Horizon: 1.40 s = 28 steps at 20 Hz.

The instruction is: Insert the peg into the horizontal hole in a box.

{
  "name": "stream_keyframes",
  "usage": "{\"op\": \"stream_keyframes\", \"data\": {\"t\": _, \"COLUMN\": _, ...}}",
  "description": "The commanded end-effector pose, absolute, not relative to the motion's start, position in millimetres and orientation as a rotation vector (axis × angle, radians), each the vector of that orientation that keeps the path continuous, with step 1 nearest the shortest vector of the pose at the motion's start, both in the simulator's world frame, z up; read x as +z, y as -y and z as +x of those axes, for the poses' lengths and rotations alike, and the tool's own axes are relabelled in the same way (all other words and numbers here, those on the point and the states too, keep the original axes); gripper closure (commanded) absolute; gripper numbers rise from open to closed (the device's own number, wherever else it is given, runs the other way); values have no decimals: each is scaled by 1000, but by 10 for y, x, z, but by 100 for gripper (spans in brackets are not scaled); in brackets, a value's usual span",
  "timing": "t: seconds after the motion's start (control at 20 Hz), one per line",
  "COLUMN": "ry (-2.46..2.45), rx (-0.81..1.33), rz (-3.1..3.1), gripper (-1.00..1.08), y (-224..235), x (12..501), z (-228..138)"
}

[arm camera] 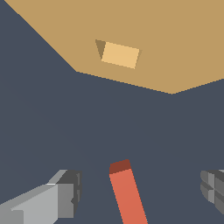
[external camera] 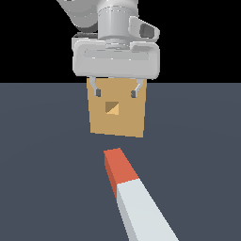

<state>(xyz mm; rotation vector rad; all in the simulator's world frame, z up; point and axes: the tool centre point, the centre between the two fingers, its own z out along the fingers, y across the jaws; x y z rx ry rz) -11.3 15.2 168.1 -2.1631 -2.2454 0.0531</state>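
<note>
The peg (external camera: 134, 193) lies flat on the dark floor, its red end (external camera: 118, 165) pointing toward the box and its pale grey-white part running toward the exterior view's lower right. The tan box (external camera: 116, 107) stands behind it with the small square hole (external camera: 112, 108) in its facing side. My gripper (external camera: 116, 92) hangs open and empty above the floor, in front of the box's upper part, well above the peg. In the wrist view the red end (arm camera: 127, 192) lies between the two fingers (arm camera: 65, 192), with the box (arm camera: 175, 39) and hole (arm camera: 118, 54) beyond.
A flat dark grey-blue floor (external camera: 42, 179) extends around the peg and box. Nothing else shows on it.
</note>
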Motion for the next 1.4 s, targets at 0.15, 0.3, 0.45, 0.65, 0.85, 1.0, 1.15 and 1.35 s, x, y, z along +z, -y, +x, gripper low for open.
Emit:
{"op": "stream_keyframes", "data": {"t": 0.15, "ry": 2249, "rx": 53, "rz": -2160, "gripper": -92, "y": -132, "x": 1672, "z": -113}}
{"op": "stream_keyframes", "data": {"t": 0.3, "ry": 2258, "rx": 51, "rz": -2152, "gripper": -92, "y": -74, "x": 1645, "z": -113}}
{"op": "stream_keyframes", "data": {"t": 0.45, "ry": 2273, "rx": 49, "rz": -2137, "gripper": -92, "y": 23, "x": 1601, "z": -112}}
{"op": "stream_keyframes", "data": {"t": 0.65, "ry": 2303, "rx": 45, "rz": -2108, "gripper": -92, "y": 213, "x": 1513, "z": -105}}
{"op": "stream_keyframes", "data": {"t": 0.85, "ry": 2343, "rx": 39, "rz": -2069, "gripper": -92, "y": 470, "x": 1393, "z": -86}}
{"op": "stream_keyframes", "data": {"t": 1.0, "ry": 2379, "rx": 33, "rz": -2032, "gripper": -92, "y": 707, "x": 1281, "z": -58}}
{"op": "stream_keyframes", "data": {"t": 1.15, "ry": 2417, "rx": 27, "rz": -1991, "gripper": -92, "y": 959, "x": 1160, "z": -15}}
{"op": "stream_keyframes", "data": {"t": 1.35, "ry": 2465, "rx": 18, "rz": -1938, "gripper": -92, "y": 1278, "x": 1006, "z": 58}}
